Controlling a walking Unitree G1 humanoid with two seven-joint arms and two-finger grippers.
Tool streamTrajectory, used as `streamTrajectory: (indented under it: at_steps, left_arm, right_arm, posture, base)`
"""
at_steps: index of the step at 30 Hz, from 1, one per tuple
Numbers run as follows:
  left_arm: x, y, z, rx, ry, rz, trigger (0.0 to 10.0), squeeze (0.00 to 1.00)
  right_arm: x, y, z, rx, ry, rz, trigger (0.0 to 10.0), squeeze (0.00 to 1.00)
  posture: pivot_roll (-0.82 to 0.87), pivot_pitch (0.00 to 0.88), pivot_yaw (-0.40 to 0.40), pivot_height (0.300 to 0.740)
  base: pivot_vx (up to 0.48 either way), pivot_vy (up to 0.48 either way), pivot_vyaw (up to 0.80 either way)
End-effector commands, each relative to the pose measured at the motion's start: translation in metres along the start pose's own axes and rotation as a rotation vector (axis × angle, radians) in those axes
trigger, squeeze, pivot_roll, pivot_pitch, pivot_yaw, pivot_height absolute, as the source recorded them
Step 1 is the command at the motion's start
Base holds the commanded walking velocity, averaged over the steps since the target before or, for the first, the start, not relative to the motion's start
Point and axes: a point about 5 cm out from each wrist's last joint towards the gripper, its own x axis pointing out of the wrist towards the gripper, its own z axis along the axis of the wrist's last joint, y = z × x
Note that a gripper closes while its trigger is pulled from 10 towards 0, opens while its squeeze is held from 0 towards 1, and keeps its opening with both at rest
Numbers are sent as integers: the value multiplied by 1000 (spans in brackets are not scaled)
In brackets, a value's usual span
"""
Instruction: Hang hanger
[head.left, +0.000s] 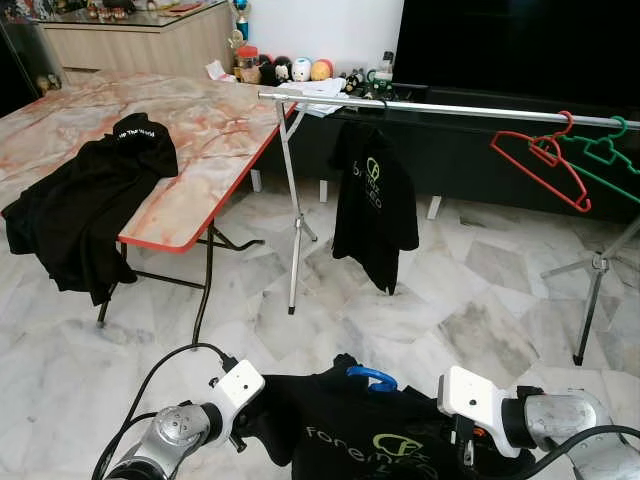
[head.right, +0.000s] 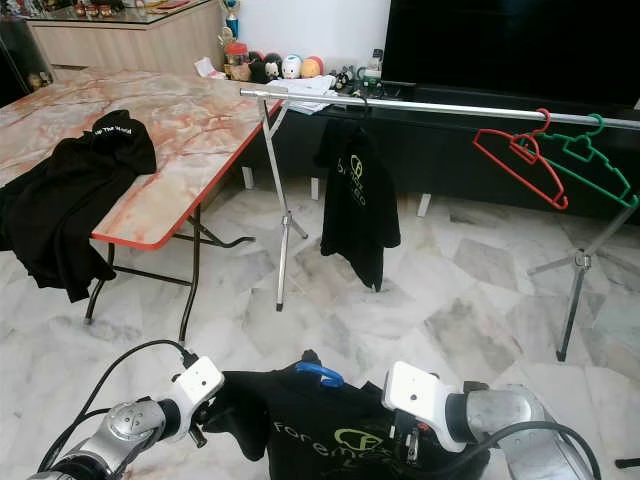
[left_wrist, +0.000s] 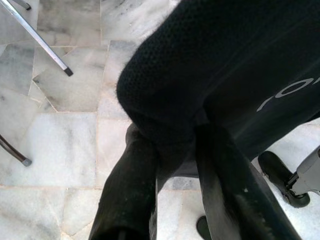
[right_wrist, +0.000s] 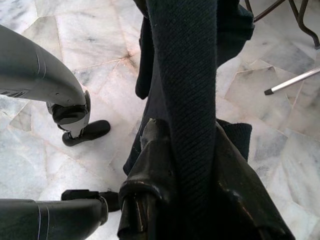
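left gripper (left_wrist: 172, 165) pinching black shirt (head.left: 370, 430) | right gripper (right_wrist: 192, 165) clamped on same shirt | blue hanger (head.left: 372, 377) hook poking out the collar | rail (head.left: 440, 108) far ahead

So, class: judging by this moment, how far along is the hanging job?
Done: one black shirt already hangs on the rail. In hand: the left claw and right claw grip another black shirt on a blue hanger, held low. Left: lifting it and hooking it onto the rail; a third shirt lies on the table.
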Motion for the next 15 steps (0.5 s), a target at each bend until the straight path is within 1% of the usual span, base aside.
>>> streamTrajectory:
  at_steps: [1, 9, 11, 13, 15]
  left_arm:
    - [-1, 0, -3, -5, 12, 0, 0, 0]
    - [-1, 1, -3, -16, 2, 35, 0, 0]
    - [-3, 6, -8, 19, 58, 94, 0, 0]
    - [-6, 13, -14, 18, 118, 165, 0, 0]
    - [-7, 15, -16, 16, 134, 184, 0, 0]
  right_arm:
    - [-5, -5, 7, -17, -37, -33, 10000, 0]
    - [0, -5, 8, -24, -37, -44, 10000, 0]
    - [-1, -12, 8, -37, -35, -100, 10000, 0]
    - [-2, -19, 7, -37, -21, -151, 10000, 0]
    - [-2, -21, 7, -43, -17, -167, 10000, 0]
  posture:
    - [19, 78, 35, 740]
    - [22, 69, 34, 740]
    - [20, 66, 34, 740]
    - [18, 64, 35, 740]
    - [18, 64, 35, 740]
  base:
    - [0, 0, 0]
    - [0, 0, 0]
    - [0, 0, 0]
    - [0, 0, 0]
    - [0, 0, 0]
